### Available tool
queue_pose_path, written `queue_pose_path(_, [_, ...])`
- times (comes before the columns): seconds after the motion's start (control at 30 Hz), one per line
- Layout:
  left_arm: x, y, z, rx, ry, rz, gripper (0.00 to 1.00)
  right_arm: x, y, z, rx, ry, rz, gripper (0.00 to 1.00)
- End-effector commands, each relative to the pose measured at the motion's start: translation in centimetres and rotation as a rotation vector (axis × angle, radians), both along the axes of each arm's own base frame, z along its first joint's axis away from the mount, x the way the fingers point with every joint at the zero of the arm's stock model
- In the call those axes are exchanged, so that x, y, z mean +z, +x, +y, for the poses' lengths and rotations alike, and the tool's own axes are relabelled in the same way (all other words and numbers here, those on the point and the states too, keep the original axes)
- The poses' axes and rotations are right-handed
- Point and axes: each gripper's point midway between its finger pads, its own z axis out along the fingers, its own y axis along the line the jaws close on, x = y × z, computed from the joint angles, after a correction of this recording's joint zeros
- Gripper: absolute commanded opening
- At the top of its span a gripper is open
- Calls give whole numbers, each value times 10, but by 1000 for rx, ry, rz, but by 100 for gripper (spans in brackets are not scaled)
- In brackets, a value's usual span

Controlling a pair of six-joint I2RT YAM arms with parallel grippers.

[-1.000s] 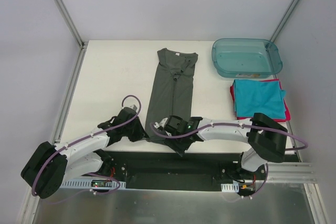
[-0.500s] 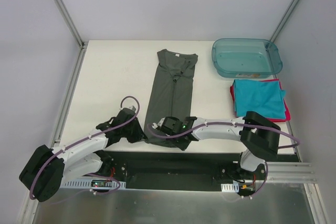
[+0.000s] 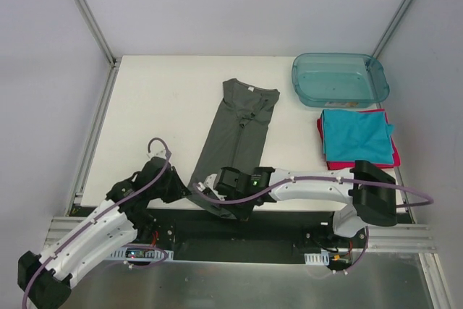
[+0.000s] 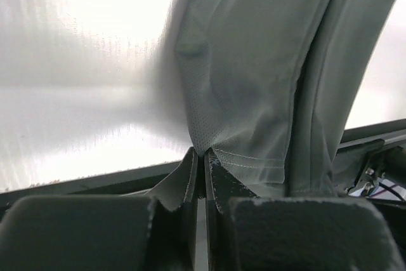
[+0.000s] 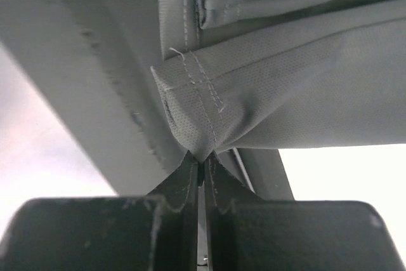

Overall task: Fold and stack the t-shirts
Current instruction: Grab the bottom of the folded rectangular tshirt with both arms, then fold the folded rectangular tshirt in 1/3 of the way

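Note:
A dark charcoal-grey t-shirt [image 3: 239, 135], folded into a long strip, lies slanted on the white table with its neck label at the far end. My left gripper [image 3: 181, 192] is shut on the strip's near-left hem corner [image 4: 209, 147]. At the near-right hem corner [image 5: 196, 144], the right gripper [image 3: 230, 195] is shut on the cloth. Both hold the hem at the table's near edge. A teal t-shirt [image 3: 356, 135] lies folded on a red-pink t-shirt [image 3: 391, 158] at the right.
A translucent teal plastic tub [image 3: 338, 79] stands at the far right corner. Metal frame posts rise at the back corners. The table's dark front rail [image 3: 239, 233] runs just below both grippers.
The right gripper has shut on the hem. Both arms have drawn back toward the near edge and to the left, dragging the grey t-shirt so it now lies slanted and nearer.

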Motion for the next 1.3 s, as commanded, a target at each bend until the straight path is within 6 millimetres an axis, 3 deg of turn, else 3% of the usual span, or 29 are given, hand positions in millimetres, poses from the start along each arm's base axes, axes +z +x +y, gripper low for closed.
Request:
queue_pose_path(0.0, [22,-5,17,53,21,-36,0,51,-31,26,115,185,131,1])
queue_pose_path(0.23, [70,-4,14,13,-48,-149,0,100,-57,37,234,340,245,1])
queue_pose_path(0.43, [95,10,19,56,-34,-222,0,116,-50,36,231,384,220,1])
queue_pose_path(0.57, [108,24,18,93,-24,-253,0,113,-23,27,139,358,151,1])
queue_pose_path(0.73, [121,49,-3,50,-30,-286,0,103,25,7,-24,269,19,1])
queue_pose_path(0.97, [132,96,-14,70,76,-333,0,102,87,-16,-212,220,-99,1])
queue_pose_path(1.27, [135,143,-32,25,203,-339,0,107,141,-29,-345,222,-175,1])
